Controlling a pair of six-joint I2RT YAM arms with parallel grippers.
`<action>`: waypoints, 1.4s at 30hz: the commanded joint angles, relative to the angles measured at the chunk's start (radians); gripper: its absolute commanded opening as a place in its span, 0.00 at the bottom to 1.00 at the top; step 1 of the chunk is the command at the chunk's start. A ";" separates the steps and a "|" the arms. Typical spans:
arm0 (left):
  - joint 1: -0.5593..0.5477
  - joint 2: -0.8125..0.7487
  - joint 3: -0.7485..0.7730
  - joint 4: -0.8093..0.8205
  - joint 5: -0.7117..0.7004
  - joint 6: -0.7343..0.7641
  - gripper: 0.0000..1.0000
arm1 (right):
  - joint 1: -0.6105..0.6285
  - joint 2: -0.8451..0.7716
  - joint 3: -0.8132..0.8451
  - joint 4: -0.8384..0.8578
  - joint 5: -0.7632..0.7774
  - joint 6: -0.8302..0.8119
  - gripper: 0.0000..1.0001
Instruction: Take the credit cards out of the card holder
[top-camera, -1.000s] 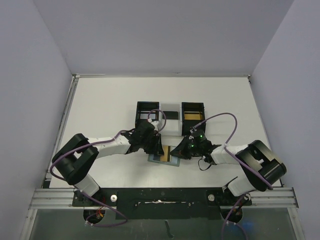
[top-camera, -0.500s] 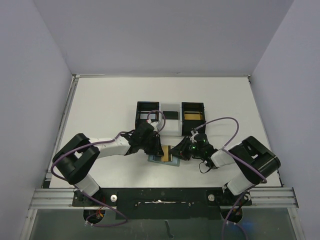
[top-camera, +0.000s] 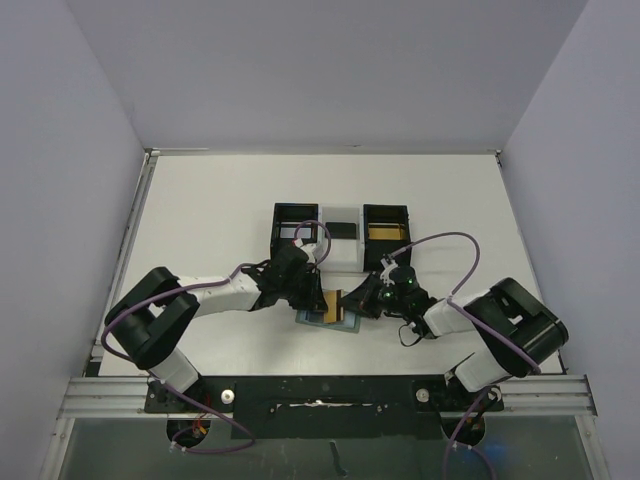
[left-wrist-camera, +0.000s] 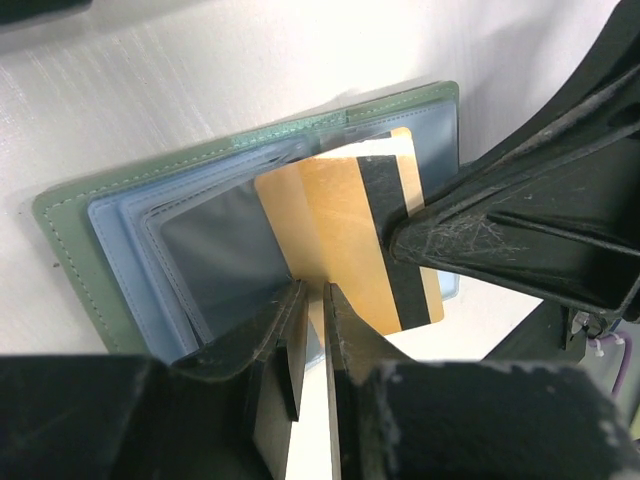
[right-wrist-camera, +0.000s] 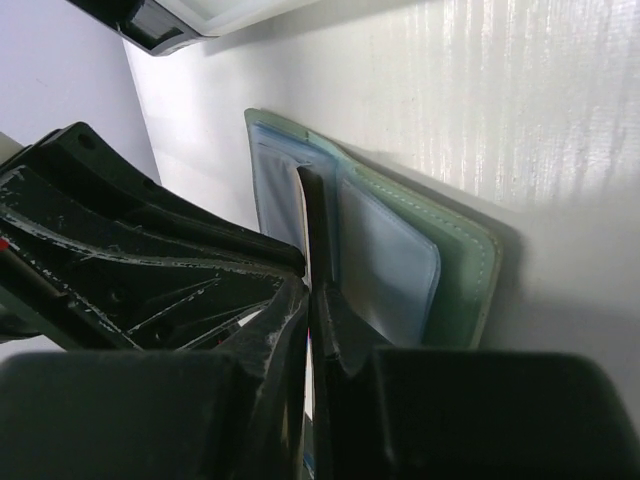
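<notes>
1. While the card holder lies open on the white table, a gold card with a black stripe is fully out of its blue pocket.
2. The right gripper is pinching that gold card by its edge.
3. The left gripper has its fingers nearly together at the holder's near side; I cannot tell if they pinch anything.

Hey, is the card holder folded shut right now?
No, the card holder lies open on the table, its pale blue pockets facing up.

Gold-orange card, black stripe, teal-green card holder, pale blue pockets
</notes>
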 joint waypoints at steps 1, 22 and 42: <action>-0.009 0.001 -0.017 -0.093 -0.052 0.016 0.13 | -0.001 -0.076 0.028 -0.078 0.035 -0.053 0.00; -0.011 -0.166 -0.002 -0.099 -0.112 0.016 0.26 | -0.011 -0.435 0.111 -0.397 0.162 -0.340 0.00; 0.158 -0.565 -0.015 -0.324 -0.361 0.205 0.60 | -0.112 -0.853 0.199 -0.466 0.492 -1.200 0.00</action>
